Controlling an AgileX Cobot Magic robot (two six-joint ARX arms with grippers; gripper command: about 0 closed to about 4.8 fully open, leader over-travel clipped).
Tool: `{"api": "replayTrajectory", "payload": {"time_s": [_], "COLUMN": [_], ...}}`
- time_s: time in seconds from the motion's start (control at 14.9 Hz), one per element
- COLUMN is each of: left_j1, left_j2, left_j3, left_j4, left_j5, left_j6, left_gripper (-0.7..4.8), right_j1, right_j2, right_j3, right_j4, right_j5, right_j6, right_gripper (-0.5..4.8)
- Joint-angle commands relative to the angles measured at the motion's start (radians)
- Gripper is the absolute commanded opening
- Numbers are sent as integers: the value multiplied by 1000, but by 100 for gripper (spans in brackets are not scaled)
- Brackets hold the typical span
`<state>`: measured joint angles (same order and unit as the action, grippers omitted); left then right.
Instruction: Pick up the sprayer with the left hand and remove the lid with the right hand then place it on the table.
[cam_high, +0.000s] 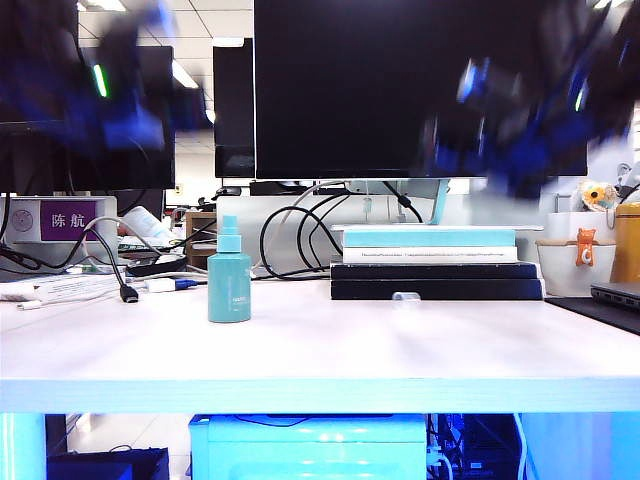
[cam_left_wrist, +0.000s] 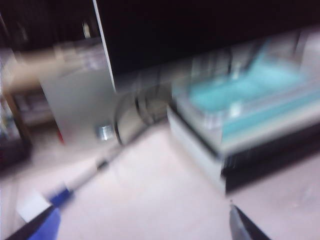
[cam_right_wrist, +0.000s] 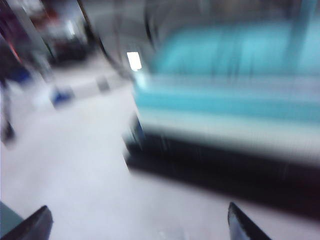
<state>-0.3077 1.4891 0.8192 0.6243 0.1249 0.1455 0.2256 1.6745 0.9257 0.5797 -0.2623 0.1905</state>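
Looks basically finished; sprayer (cam_high: 229, 272) stands bare-headed on the tabletop (cam_high: 320, 345), lid (cam_high: 405, 296) by the books (cam_high: 432, 262); left claw (cam_left_wrist: 140, 227) and right claw (cam_right_wrist: 137, 225) both spread apart, empty, raised.

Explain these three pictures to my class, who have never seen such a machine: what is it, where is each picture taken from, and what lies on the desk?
It is a robot with two black arms, each ending in a two-finger gripper. The sharp picture looks across the table; both arms are blurred, raised high at either side. The other two come from cameras on the wrists. The left gripper and the right gripper are both open and hold nothing. On the table stand the sprayer, upright, and the lid, lying apart beside a stack of books.
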Motion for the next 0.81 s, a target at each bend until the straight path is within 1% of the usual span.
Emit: {"api": "replayTrajectory", "payload": {"time_s": [0.07, 0.13, 0.2, 0.27, 0.34, 0.4, 0.47, 0.54, 0.6, 0.67, 0.74, 0.81], "left_j1": [0, 0, 2, 2, 2, 2, 2, 2, 2, 2, 2, 2], "left_j2": [-149, -207, -297, -349, -428, -515, -599, -687, -761, -862, -923, -981], "left_j3": [2, 2, 2, 2, 2, 1, 1, 0, 0, 0, 0, -1], "left_j4": [-179, -256, -366, -420, -481, -520, -544, -558, -568, -595, -632, -698], "left_j5": [-62, -63, -67, -72, -72, -69, -85, -134, -187, -239, -257, -283], "left_j6": [106, 137, 151, 158, 157, 149, 139, 130, 129, 138, 141, 143], "left_gripper": [479, 479, 479, 443, 386, 352, 327, 326, 326, 323, 290, 255], "right_j1": [0, -2, -2, -2, -2, -2, -2, -2, -1, -1, 0, -1], "right_j2": [-118, -165, -250, -285, -344, -407, -468, -546, -599, -696, -766, -842], "right_j3": [5, 5, 5, 5, 5, 5, 3, -3, -8, -21, -34, -57], "right_j4": [-28, -55, -137, -177, -243, -295, -319, -320, -320, -318, -317, -319], "right_j5": [10, 12, 21, 21, 22, 25, 31, 63, 91, 135, 147, 164], "right_j6": [1, 1, 1, 1, 0, -5, -26, -46, -60, -81, -102, -131], "right_gripper": [476, 476, 471, 471, 470, 422, 338, 282, 254, 160, 88, -11]}}
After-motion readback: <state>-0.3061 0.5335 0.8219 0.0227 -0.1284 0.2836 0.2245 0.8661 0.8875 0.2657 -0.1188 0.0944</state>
